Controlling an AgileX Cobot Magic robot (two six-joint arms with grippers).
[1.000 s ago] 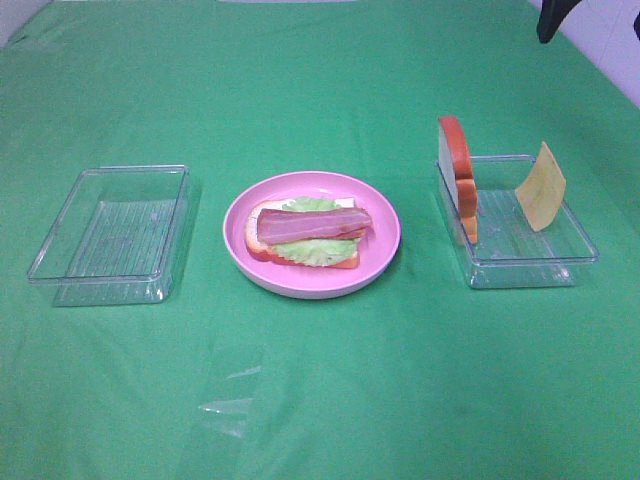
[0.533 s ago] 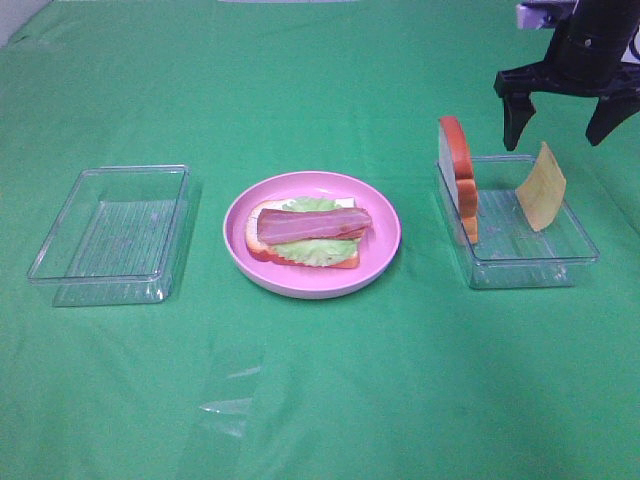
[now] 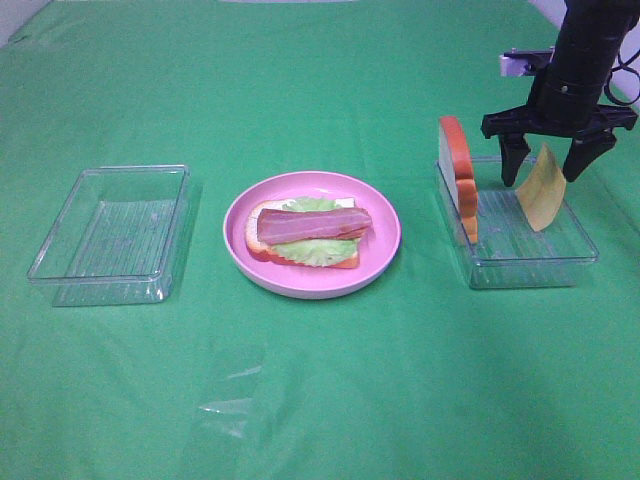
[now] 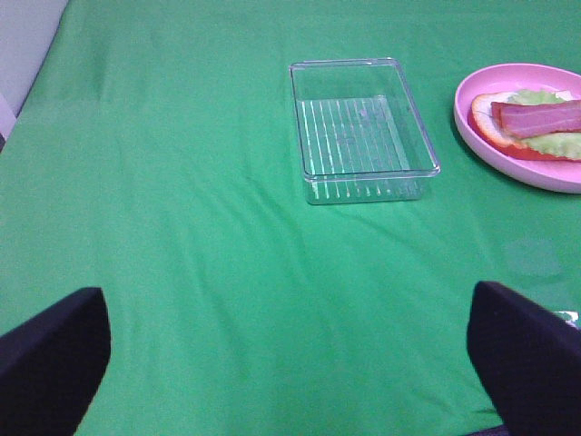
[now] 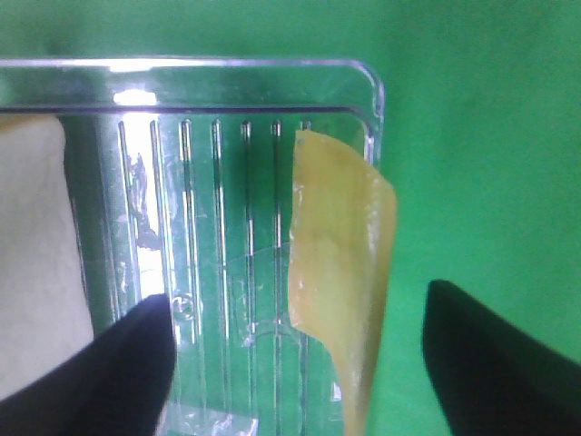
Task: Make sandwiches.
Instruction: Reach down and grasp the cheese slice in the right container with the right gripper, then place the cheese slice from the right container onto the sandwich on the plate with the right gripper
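Straddling the thin cheese slice point(image 3: 541, 192) in the clear tray point(image 3: 520, 270) at right of frame, the right gripper point(image 3: 542, 166) is standing open, holding nothing. A skewed pinch could be bending the slice or knocking it flat. The half-built sandwich point(image 3: 310, 235) is lying on the pink plate point(image 3: 300, 285) at centre.

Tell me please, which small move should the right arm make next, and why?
Probably close the right end effector on the cheese slice: its fingers stand open on either side of it in the tray, and the sandwich on the plate has no cheese yet.
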